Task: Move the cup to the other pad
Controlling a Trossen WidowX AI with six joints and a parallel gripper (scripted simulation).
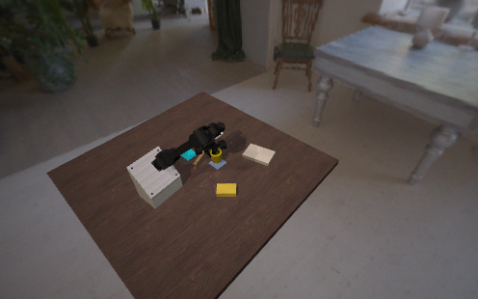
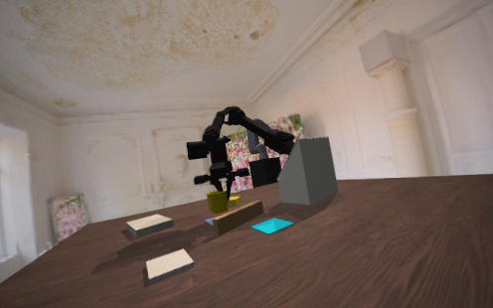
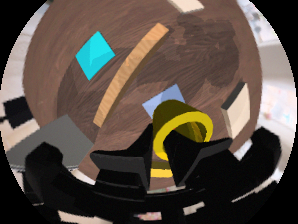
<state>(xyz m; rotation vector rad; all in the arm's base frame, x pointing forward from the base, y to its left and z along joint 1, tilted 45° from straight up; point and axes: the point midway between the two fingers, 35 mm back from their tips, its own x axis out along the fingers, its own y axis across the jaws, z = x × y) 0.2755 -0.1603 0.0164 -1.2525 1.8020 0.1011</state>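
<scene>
My gripper point(image 1: 215, 150) point(image 2: 224, 194) point(image 3: 156, 125) is shut on the wall of the yellow cup point(image 1: 216, 156) point(image 2: 217, 203) point(image 3: 168, 114), one finger inside the cup and one outside. The cup is roughly upright and hangs a little above the blue pad point(image 1: 218, 165) point(image 2: 210, 221) point(image 3: 154, 104). The cyan pad point(image 1: 188, 154) point(image 2: 272, 226) point(image 3: 95, 56) lies bare on the far side of a wooden bar from the cup. The marbles cannot be made out; the finger and the rim hide much of the cup's inside.
The wooden bar point(image 1: 198, 160) point(image 2: 239, 218) point(image 3: 131, 72) stands between the pads. A yellow block point(image 1: 225, 190) point(image 2: 235, 201) point(image 3: 161, 173) lies near the cup. Two pale blocks lie beyond, one point(image 1: 259, 154) point(image 2: 150, 224) point(image 3: 239, 112) beside the blue pad, another point(image 2: 170, 264) point(image 3: 187, 5) farther off. A grey box point(image 1: 154, 176) point(image 2: 308, 171) point(image 3: 50, 142) stands by the arm's base.
</scene>
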